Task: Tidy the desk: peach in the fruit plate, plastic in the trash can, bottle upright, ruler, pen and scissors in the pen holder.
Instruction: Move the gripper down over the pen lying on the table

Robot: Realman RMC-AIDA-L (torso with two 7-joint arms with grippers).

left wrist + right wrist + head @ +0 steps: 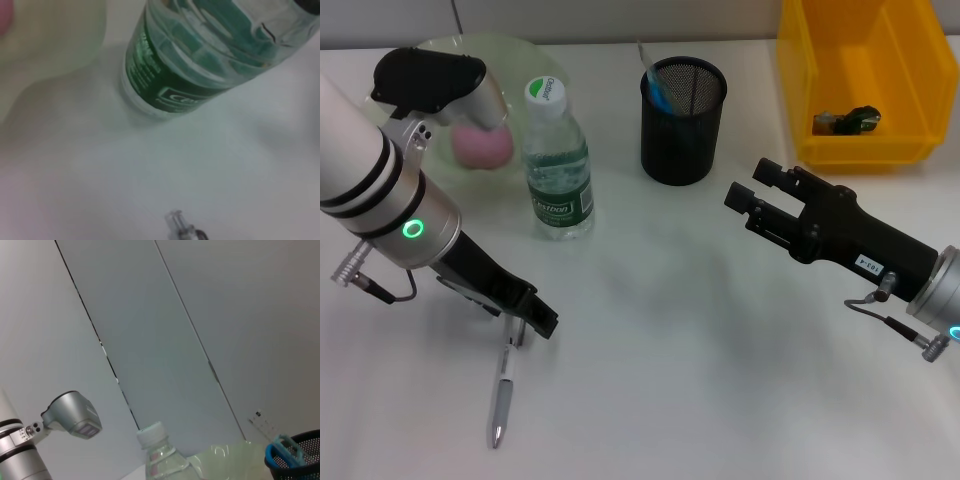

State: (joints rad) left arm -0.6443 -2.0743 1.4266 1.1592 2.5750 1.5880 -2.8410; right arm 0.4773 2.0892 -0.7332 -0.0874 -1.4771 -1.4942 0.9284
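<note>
Pen (501, 388) lies flat on the surface (700, 360), its top end right under the left gripper (525, 325), which sits low over it, likely to pick it up for the holder (683, 120); whether those fingers have closed I cannot tell. Bottle (558, 160) stands upright; peach (483, 146) is on the plate (510, 50). Right gripper (760, 195) hovers near the holder, fingers apart, holding nothing.

Bright, even overhead light casts soft shadows; the left wrist view is blurred throughout.
</note>
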